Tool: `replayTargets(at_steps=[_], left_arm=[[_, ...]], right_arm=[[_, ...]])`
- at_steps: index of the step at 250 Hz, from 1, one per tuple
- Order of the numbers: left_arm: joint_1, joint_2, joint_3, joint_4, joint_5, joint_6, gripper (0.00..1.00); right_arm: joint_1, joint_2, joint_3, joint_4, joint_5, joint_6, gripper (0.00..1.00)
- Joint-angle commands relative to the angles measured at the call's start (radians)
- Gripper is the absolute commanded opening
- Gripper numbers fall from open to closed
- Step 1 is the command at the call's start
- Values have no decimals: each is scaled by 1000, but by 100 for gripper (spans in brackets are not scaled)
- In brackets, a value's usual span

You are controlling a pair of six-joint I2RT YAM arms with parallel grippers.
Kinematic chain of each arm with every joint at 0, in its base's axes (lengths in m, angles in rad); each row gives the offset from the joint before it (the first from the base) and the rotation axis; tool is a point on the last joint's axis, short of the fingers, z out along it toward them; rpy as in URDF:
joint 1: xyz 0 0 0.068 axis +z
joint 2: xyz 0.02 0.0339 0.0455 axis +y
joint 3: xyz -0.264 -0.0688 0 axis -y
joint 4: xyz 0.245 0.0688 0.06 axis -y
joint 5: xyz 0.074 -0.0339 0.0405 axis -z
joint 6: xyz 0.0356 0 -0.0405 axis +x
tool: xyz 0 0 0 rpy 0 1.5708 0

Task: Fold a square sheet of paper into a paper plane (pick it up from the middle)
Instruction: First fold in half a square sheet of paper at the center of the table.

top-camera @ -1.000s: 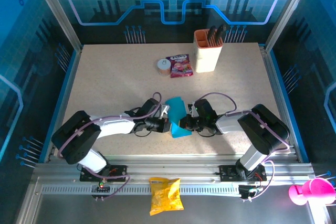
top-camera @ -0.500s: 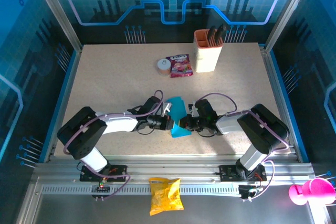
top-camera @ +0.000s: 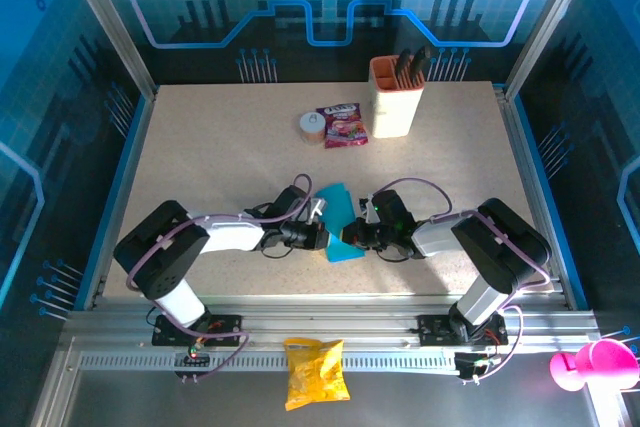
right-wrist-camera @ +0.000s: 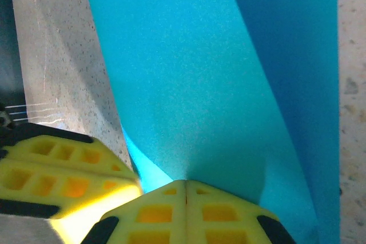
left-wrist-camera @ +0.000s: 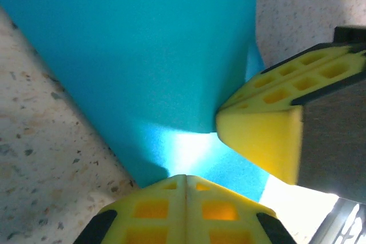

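Observation:
The square sheet of paper (top-camera: 338, 209), bright cyan-blue, sits at the table's front centre, folded over. One part stands up and a paler part lies flat on the table. My left gripper (top-camera: 322, 238) reaches it from the left, shut, its tip (left-wrist-camera: 186, 176) touching the flat part of the paper (left-wrist-camera: 143, 55). My right gripper (top-camera: 347, 237) comes from the right, and its tip (right-wrist-camera: 186, 182) is shut on the puckered sheet (right-wrist-camera: 200, 72). The two tips almost meet. The right fingers (left-wrist-camera: 263, 135) show in the left wrist view, the left fingers (right-wrist-camera: 63, 175) in the right wrist view.
A beige holder cup (top-camera: 396, 97) with dark tools stands at the back, with a pink-red snack packet (top-camera: 342, 125) and a small tape roll (top-camera: 312, 126) to its left. A yellow snack bag (top-camera: 316, 372) lies on the front rail.
My left arm has shifted right, but its shut tip has hardly moved against the paper. The right arm and the sheet have hardly moved.

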Motion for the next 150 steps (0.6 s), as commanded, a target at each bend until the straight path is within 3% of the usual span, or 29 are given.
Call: replayTargets(at_steps=[1,75,150], left_arm=[[23,-53,55,-25,3,-24,0],[52,57,96,12,34,-5,0],[57,139,34,83,18,-13,0]], right_arm=[[-9,37,-38,-87,45,4,0],[-9,41,-49,-66,44,14,0],[-9,25,-64,-61,44,22,0]])
